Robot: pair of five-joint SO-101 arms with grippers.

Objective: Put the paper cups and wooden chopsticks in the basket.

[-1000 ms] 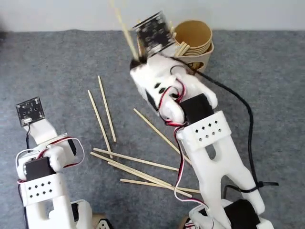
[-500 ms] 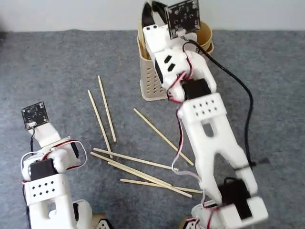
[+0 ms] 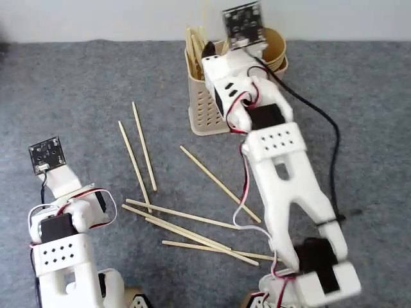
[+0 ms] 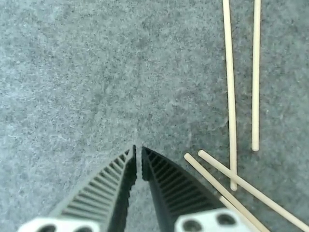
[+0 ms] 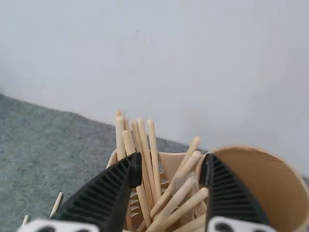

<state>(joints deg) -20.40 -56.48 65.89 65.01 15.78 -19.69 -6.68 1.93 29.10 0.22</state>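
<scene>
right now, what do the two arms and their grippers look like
The left arm and right arm are white plastic with black motors, diamond-shaped vent holes and thin red, white and black wires. A thick black cable runs along the right one. The left gripper and right gripper have black, tapered, ribbed fingers.

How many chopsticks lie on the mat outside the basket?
7: a pair left of the basket, one diagonal beside the right arm, four crossed nearer the arms' bases; the arm may hide more.

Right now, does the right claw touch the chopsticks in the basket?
Cannot tell. In the right wrist view the open right claw frames the chopsticks, yet neither contact nor gap is plain.
</scene>
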